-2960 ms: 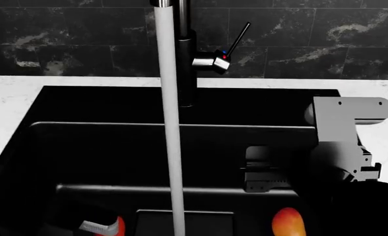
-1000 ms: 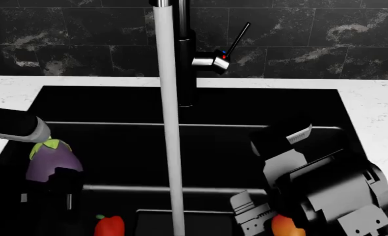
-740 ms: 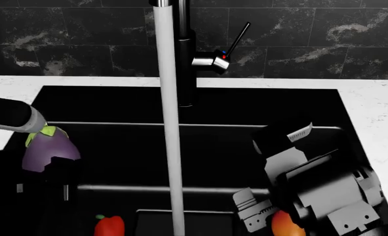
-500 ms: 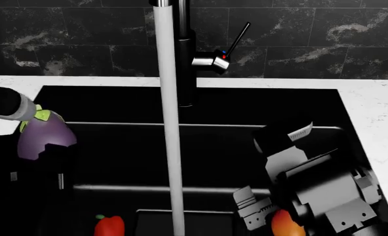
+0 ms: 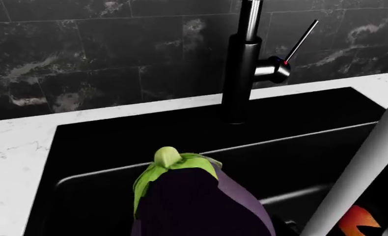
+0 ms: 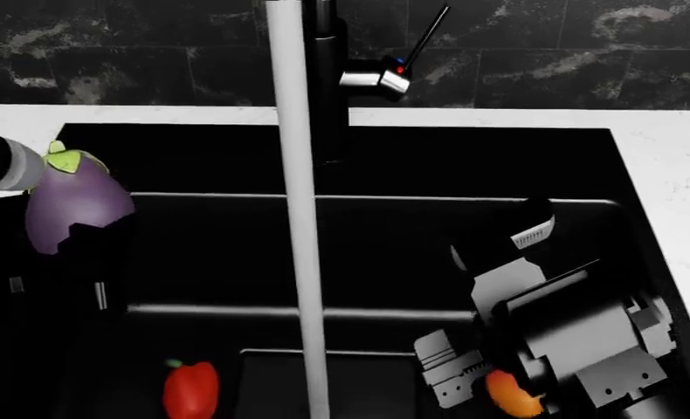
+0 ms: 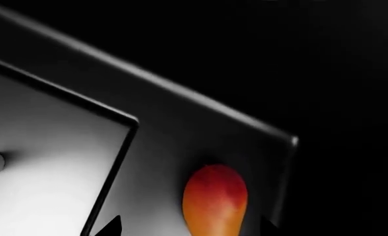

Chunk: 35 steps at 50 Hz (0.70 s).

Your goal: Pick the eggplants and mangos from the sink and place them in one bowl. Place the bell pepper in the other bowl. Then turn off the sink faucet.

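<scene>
Over the left rim of the large matte black sink basin (image 6: 357, 157), the plump dark-purple eggplant with its light green leafy cap (image 6: 75, 205) now rides higher and further left than it did a second ago, when it hung lower inside the basin. It is carried by the left gripper (image 6: 83, 262), whose dark fingers are clamped around its lower body; the left wrist view shows the eggplant (image 5: 197, 196) cap-up, filling the foreground. Judgement: the lift is done and the carry toward a bowl is under way. No bowl appears in any current view.

Right side: the right gripper (image 6: 485, 388) has dropped toward the sink floor since three seconds ago and now hovers above the egg-shaped orange-yellow mango with a red blush (image 6: 512, 393). Its wrist camera shows the mango (image 7: 213, 199) lying near the edge of the square recessed drain plate (image 7: 43, 167). These fingers have not yet closed on the fruit.

Remaining items: the small glossy red bell pepper with a green stem (image 6: 190, 388) lies untouched on the sink floor, left of the water column. The tall black tube faucet (image 6: 325, 78) is running, a white stream (image 6: 302, 262) falling to the drain, its side lever (image 6: 424, 35) not yet touched.
</scene>
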{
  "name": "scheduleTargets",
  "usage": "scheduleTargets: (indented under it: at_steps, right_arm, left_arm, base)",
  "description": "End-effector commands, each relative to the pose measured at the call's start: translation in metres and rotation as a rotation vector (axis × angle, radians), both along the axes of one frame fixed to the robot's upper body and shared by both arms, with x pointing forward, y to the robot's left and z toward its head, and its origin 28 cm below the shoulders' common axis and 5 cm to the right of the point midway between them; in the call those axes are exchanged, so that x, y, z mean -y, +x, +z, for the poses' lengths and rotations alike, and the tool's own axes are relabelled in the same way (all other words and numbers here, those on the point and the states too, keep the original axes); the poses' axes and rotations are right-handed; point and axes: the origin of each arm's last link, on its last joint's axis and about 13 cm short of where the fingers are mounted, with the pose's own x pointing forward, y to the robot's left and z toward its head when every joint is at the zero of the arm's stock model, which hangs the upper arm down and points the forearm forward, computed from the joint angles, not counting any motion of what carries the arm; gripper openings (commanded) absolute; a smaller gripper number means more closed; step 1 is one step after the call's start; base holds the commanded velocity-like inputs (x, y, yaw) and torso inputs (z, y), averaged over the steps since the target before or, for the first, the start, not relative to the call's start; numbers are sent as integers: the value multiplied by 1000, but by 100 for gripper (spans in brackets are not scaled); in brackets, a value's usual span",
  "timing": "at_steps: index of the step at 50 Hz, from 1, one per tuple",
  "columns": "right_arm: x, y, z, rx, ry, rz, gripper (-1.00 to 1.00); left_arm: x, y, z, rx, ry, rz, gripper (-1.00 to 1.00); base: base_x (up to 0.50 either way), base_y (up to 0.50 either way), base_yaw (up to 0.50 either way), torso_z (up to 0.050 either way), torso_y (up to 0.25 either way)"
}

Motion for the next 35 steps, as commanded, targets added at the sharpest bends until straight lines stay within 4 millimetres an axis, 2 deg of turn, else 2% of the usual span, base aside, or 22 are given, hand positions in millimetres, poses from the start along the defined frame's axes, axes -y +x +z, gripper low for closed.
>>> scheduleTargets:
  at_steps: [1,22,35]
  right_arm:
    - [0,0,0,2,-9,3,100]
    - [11,2,14,100,-132,-102,100]
    - [12,4,17,138,-133,-127,100]
  left_arm:
    - [0,0,2,28,-6,5,-100]
    - [0,0,2,38,-19,4,-100]
    - [0,0,2,21,-28,21,-100]
  base:
    - [0,0,0,0,-250]
    - [-2,0,0,0,-223]
    - [0,0,0,0,-25]
